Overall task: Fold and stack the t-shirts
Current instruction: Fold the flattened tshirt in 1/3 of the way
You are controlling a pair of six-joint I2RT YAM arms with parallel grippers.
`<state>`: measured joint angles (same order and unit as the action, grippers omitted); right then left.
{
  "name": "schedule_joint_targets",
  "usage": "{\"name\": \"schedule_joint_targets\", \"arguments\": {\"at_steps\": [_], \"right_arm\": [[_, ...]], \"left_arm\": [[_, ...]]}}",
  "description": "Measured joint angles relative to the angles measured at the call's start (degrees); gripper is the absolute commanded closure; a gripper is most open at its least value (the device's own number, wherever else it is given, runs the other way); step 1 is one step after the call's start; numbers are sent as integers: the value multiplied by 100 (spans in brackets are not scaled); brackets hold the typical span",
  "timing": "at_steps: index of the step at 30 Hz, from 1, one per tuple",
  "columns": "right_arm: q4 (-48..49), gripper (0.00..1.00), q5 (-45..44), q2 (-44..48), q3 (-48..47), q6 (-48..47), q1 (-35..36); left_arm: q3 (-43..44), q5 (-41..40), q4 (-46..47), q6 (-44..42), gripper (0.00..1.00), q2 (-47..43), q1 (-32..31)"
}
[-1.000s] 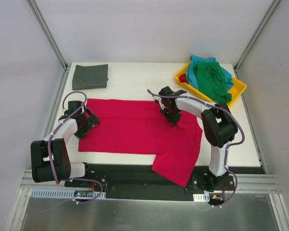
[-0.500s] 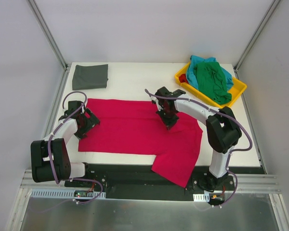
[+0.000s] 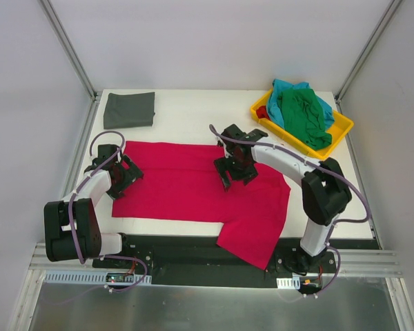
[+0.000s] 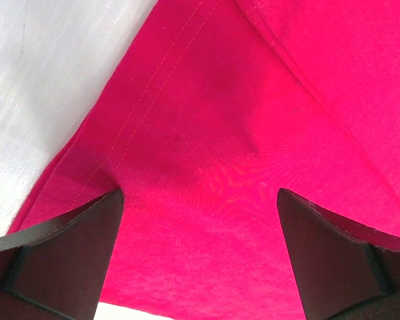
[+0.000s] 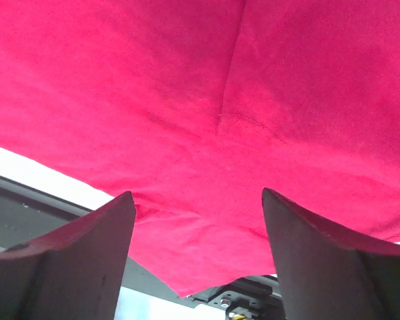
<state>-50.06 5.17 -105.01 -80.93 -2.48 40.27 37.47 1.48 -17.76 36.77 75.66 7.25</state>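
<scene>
A crimson red t-shirt (image 3: 186, 183) lies spread flat across the middle of the table, and one corner hangs over the near edge. My left gripper (image 3: 127, 174) stands open at the shirt's left edge; the wrist view shows red cloth (image 4: 207, 167) between its spread fingers, with nothing gripped. Over the shirt's middle right, my right gripper (image 3: 234, 174) is open, and only red fabric (image 5: 207, 120) lies below it. A dark grey t-shirt (image 3: 129, 109) sits folded at the back left. Green (image 3: 303, 114) and teal (image 3: 288, 87) t-shirts are heaped in the tray.
The yellow tray (image 3: 342, 129) stands at the back right, with a bit of red cloth under the heap. A metal frame rail (image 3: 69, 48) runs along the left side. The black base plate (image 3: 186, 249) lines the near edge.
My right gripper has opened from shut and shifted a little left and nearer over the red shirt. The left arm has not moved.
</scene>
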Motion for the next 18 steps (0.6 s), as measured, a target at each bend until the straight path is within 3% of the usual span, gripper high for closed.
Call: {"name": "schedule_joint_targets", "arguments": {"at_steps": [4, 5, 12, 18], "right_arm": [[299, 0, 22, 573, 319, 269, -105], [385, 4, 26, 697, 420, 345, -184], [1110, 4, 170, 914, 1327, 717, -1473], [1327, 3, -203, 1204, 2146, 629, -1491]], "left_arm": [[0, -33, 0, -2, 1, -4, 0], [0, -33, 0, 0, 1, -4, 0], [0, -44, 0, -2, 1, -4, 0], [0, -44, 0, -2, 1, -4, 0]]}}
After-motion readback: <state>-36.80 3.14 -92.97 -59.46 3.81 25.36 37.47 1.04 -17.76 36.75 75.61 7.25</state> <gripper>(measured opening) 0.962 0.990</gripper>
